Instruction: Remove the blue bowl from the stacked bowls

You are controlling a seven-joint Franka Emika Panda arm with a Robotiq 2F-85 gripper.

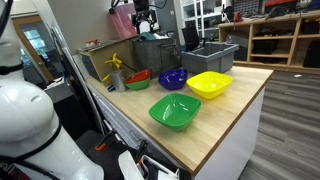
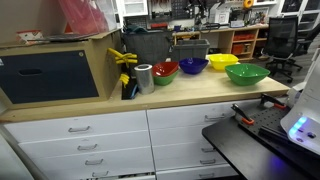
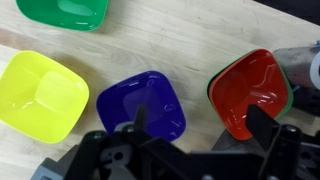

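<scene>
The blue bowl (image 3: 142, 108) sits alone and upright on the wooden counter, between the yellow bowl and the red-orange bowl; it shows in both exterior views (image 1: 173, 78) (image 2: 193, 65). The red-orange bowl (image 3: 250, 92) (image 1: 137, 77) (image 2: 165, 69) is nested in a green bowl whose rim (image 3: 212, 86) peeks out beneath it. My gripper (image 3: 200, 125) (image 1: 146, 20) hangs well above the counter, over the gap between the blue and red-orange bowls. It is open and empty.
A yellow bowl (image 3: 40, 95) (image 1: 209, 84) and a separate green bowl (image 3: 65, 12) (image 1: 175, 111) lie on the counter. A grey bin (image 1: 210, 57) stands behind. A silver cup (image 2: 144, 78) and a yellow tool (image 2: 125, 62) stand beside the red-orange bowl.
</scene>
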